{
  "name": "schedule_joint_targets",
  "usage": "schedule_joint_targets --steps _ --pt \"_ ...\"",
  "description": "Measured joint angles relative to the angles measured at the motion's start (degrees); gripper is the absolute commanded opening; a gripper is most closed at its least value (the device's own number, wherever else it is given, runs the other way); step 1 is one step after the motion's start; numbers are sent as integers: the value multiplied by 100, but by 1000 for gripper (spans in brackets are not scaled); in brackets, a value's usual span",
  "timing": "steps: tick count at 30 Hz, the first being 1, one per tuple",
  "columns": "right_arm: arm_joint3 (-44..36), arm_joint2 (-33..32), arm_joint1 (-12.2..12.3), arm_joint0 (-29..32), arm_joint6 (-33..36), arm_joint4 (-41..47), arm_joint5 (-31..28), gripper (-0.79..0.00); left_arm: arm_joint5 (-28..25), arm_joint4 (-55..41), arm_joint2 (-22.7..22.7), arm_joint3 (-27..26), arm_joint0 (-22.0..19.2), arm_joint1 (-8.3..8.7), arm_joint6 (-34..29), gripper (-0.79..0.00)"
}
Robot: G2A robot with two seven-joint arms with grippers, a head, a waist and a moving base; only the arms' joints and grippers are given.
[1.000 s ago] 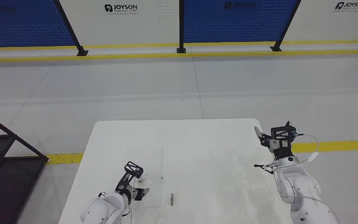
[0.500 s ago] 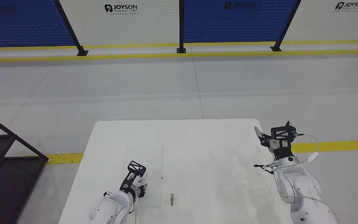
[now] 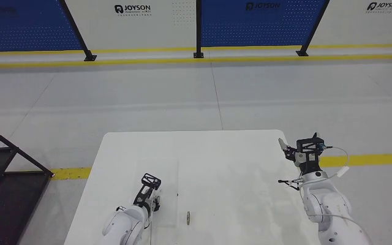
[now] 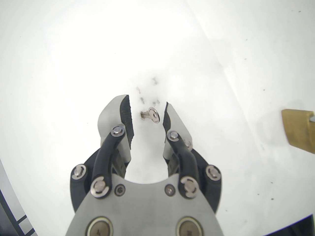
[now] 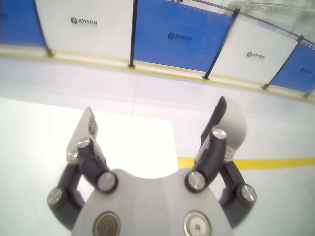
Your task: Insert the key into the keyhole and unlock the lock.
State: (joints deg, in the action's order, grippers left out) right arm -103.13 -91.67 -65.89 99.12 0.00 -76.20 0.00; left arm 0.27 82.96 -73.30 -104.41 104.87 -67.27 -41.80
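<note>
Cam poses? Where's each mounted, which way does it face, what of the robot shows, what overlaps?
Top view: above the arms, looking down at the table and out to the fence; left arm and right arm show.
Left wrist: on the left arm, facing down at the table; open left pincer frames the key, lock nearby.
Right wrist: on the right arm, facing past the table's corner to the fence; open right pincer shows.
Shared: top and left wrist both see the lock.
</note>
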Motion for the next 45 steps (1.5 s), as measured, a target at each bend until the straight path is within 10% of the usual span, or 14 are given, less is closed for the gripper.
schedule_joint_targets --steps 10,28,45 --pt "0 0 0 0 0 0 0 0 1 -43 -46 19 -44 -3 -2 -785" --pt "0 0 0 0 0 0 0 0 -243 -973 -738 -965 659 51 647 -785" --pt "-19 -2 0 7 -7 -1 -8 0 -3851 -2730 -2075 -657 2400 168 4782 -785"
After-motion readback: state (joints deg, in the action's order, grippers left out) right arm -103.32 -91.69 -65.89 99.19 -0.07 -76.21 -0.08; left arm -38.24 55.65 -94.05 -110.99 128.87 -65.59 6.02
